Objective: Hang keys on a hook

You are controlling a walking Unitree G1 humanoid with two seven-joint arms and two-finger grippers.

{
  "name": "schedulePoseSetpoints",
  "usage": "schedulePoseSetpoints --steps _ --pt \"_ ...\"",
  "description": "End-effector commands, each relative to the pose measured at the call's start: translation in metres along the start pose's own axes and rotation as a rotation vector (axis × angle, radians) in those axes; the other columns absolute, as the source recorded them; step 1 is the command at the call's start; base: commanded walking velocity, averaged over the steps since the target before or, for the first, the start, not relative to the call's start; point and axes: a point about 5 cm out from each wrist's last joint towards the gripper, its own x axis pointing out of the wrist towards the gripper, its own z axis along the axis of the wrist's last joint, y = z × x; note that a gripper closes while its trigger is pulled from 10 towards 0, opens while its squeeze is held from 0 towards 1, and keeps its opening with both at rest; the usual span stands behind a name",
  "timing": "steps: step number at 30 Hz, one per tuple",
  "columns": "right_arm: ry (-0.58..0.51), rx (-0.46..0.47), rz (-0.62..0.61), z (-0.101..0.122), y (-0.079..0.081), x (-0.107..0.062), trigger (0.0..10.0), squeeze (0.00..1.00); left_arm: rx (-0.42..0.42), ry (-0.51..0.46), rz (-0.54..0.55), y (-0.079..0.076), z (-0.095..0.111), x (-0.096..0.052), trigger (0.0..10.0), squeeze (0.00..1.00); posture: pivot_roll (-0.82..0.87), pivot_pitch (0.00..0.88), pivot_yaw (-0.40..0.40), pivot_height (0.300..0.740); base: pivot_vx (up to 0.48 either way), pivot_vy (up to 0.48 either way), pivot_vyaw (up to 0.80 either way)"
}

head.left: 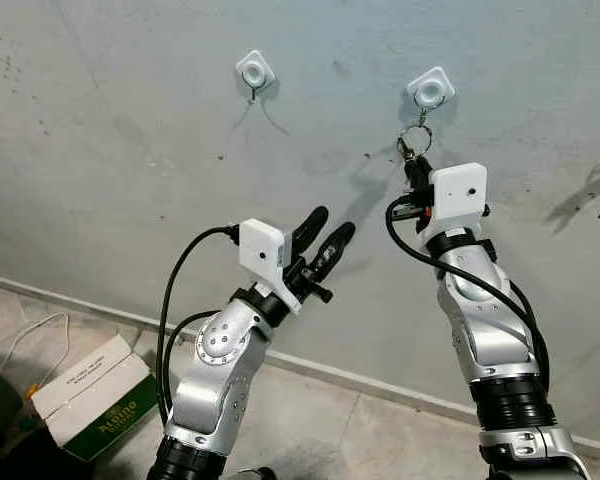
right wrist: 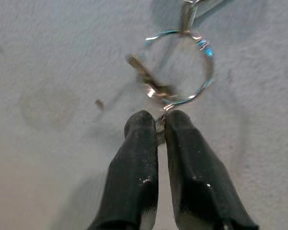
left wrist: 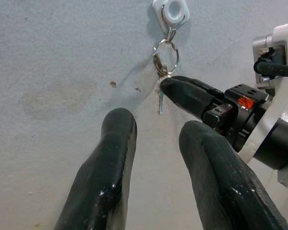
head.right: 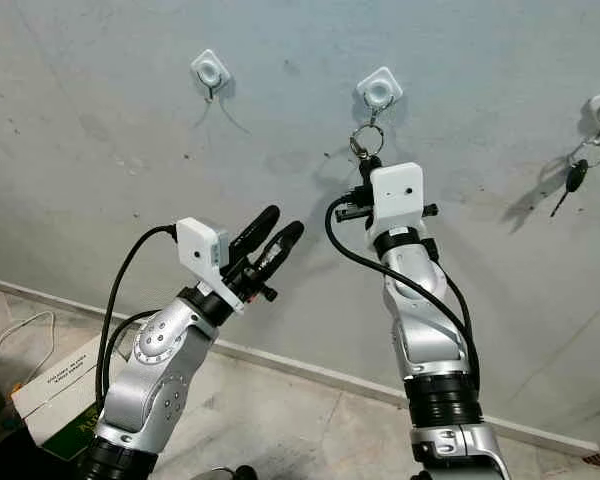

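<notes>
Two black fingers [right wrist: 153, 158] of the right gripper [right wrist: 161, 125] are pressed together on the small metal keys [right wrist: 151, 81], whose silver ring [right wrist: 180, 67] already hangs on the white square wall hook [head.left: 431, 90]. To finish well, I would release slowly, then draw straight back. Its silver arm reaches steeply upward. Lower down, the left gripper [head.left: 325, 230] is parted and empty.

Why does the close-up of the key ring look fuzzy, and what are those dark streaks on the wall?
In the right wrist view the key ring sits out at the fingertips, where it blurs and glints, while the right gripper below it stays fairly sharp. In the left eye view the streaks are shadows that the hooks and arms cast on the wall. The left wrist view is sharp.
</notes>
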Motion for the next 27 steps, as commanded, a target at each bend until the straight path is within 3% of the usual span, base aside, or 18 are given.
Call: schedulePoseSetpoints --steps 1,16,21,25,27 --pt "0.026 0.003 0.010 -0.006 0.001 -0.002 10.0 1.00 -0.009 0.008 0.024 0.001 -0.003 -0.005 10.0 0.00 -0.10 0.075 0.067 0.740 0.000 0.000 0.00" --pt "0.033 -0.038 -0.029 -0.011 -0.016 -0.014 10.0 1.00 0.030 0.081 0.115 0.013 -0.012 -0.025 10.0 0.00 -0.09 0.069 0.068 0.740 0.000 0.000 0.00" --pt "0.092 -0.096 0.029 -0.029 -0.021 -0.039 10.0 1.00 0.068 0.159 0.207 0.027 -0.022 -0.051 10.0 0.00 -0.09 0.056 0.073 0.740 0.000 0.000 0.00" --pt "0.167 -0.126 0.048 -0.044 -0.030 -0.067 10.0 1.00 0.099 0.265 0.296 0.041 -0.037 -0.086 10.0 0.00 -0.08 0.052 0.081 0.740 0.000 0.000 0.00" --pt "0.180 -0.124 0.045 -0.047 -0.031 -0.071 10.0 1.00 0.102 0.275 0.308 0.043 -0.038 -0.090 10.0 0.00 -0.08 0.050 0.082 0.740 0.000 0.000 0.00"
